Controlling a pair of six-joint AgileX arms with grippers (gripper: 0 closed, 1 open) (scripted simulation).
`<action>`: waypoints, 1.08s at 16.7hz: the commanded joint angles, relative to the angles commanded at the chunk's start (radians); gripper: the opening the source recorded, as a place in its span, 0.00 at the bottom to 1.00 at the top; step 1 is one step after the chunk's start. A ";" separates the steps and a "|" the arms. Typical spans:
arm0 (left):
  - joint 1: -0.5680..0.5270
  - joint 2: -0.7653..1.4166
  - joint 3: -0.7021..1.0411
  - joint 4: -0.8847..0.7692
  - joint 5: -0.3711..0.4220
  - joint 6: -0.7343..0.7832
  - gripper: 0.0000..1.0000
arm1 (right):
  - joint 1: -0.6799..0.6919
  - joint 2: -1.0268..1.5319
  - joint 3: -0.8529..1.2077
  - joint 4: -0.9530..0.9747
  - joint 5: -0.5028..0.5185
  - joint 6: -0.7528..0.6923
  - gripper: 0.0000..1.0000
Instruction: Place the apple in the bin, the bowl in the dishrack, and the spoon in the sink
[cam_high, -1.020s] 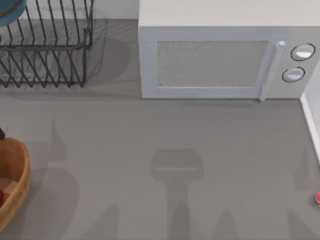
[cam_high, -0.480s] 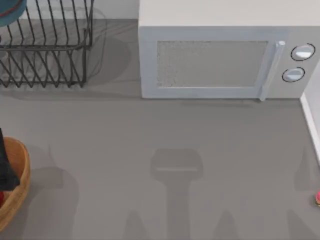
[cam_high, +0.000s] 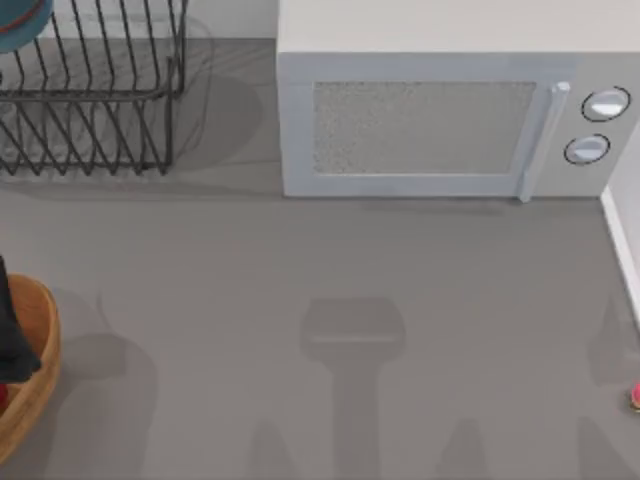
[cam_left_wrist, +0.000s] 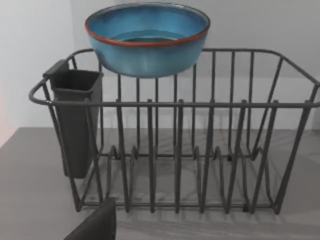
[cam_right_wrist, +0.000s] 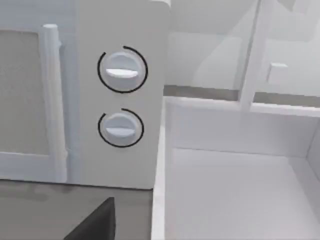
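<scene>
My left arm (cam_high: 10, 335) sits over the bin (cam_high: 40, 345); jaw state: cannot tell. Risk: the bowl (cam_left_wrist: 147, 37), perched on the dishrack (cam_left_wrist: 180, 150) rim, could tip off if knocked.

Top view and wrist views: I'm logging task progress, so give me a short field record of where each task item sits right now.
bowl: on the top back rim of the dishrack, upright
apple: red sliver inside the bin, at the table's left edge
spoon: pink-red tip at the table's right edge, by the sink
left arm: dark part over the bin
microwave: door shut
</scene>
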 joint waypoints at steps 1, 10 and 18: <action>0.000 0.000 0.000 0.000 0.000 0.000 1.00 | 0.001 0.054 0.038 -0.050 0.000 -0.034 1.00; 0.000 0.000 0.000 0.000 0.000 0.000 1.00 | 0.009 0.787 0.462 -0.655 -0.008 -0.412 1.00; 0.000 0.000 0.000 0.000 0.000 0.000 1.00 | 0.008 1.162 0.702 -0.973 -0.006 -0.620 1.00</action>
